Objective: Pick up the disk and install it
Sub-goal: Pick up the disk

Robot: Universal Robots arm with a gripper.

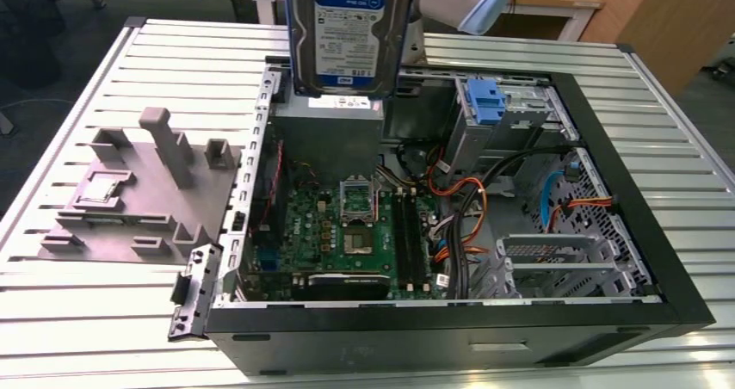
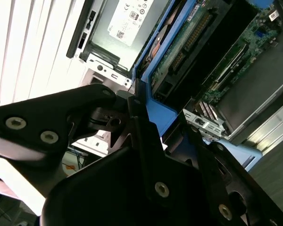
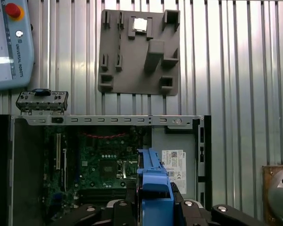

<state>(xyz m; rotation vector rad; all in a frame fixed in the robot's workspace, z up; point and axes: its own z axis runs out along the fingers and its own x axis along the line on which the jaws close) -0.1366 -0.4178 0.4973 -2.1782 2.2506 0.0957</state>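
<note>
The disk (image 1: pixel 344 32), a silver drive with a white-and-blue label in a blue carrier frame, hangs upright above the open computer case (image 1: pixel 643 260), over its back edge by the power supply. In both wrist views my gripper (image 3: pixel 154 203) is shut on the disk, its black fingers (image 2: pixel 146 141) clamping either side of the blue carrier frame (image 3: pixel 154 181). The second wrist view shows the drive's circuit-board underside (image 2: pixel 188 37) within the blue frame. The motherboard (image 3: pixel 104 162) lies well below the disk.
Inside the case are a grey power-supply box with a white sticker (image 1: pixel 333 122), a bare blue bracket (image 1: pixel 488 105) in the upper bay, a metal drive cage (image 1: pixel 563 264) and cable bundles (image 1: pixel 466 208). A grey fixture plate (image 1: pixel 138 191) lies on the slatted table beside it. A teach pendant (image 3: pixel 9 42) rests farther off.
</note>
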